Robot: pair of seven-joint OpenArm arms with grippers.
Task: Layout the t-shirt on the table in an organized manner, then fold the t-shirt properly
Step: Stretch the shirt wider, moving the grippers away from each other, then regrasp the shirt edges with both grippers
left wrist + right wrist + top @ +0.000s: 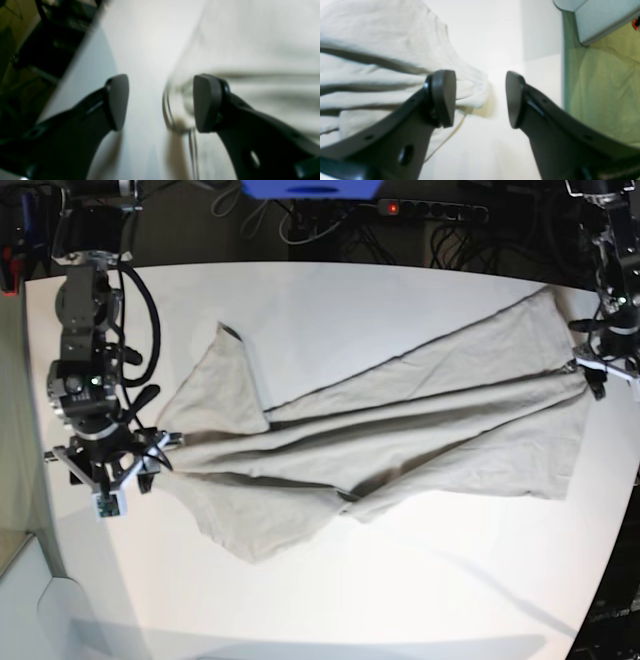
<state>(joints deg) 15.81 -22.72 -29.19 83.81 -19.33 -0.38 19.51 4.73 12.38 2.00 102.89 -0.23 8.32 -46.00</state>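
**A:** Looking at the shirt [400,430] as the anchor: it's stretched in a long, rumpled band across the middle of the table [330,300], one end by each arm. Folds run lengthwise, one flap sticks up toward the far edge near the right-arm end, and another hangs toward the near edge.

**B:** What are the claws doing?

**A:** Both spread apart, nothing pinched. From its wrist cam the left gripper [161,102] has bare table between its pads, with a curled shirt edge sitting just beside the inner pad [207,102]. It's pretty blurry though. The right gripper [481,98] also has a clear gap, and a bunched shirt corner lies just behind and beside one pad [443,97], with the shirt's edge running below it.

**B:** Any label or print readable? Brand?

**A:** Nope. No writing I can read on the shirt in any view. There's a small dark patch at the tip of that upper flap, too tiny to make out.

**B:** Anything else near the shirt?

**A:** Beyond the table's far edge there's a power strip [430,210] with a red light, plus cables. No text legible there either.
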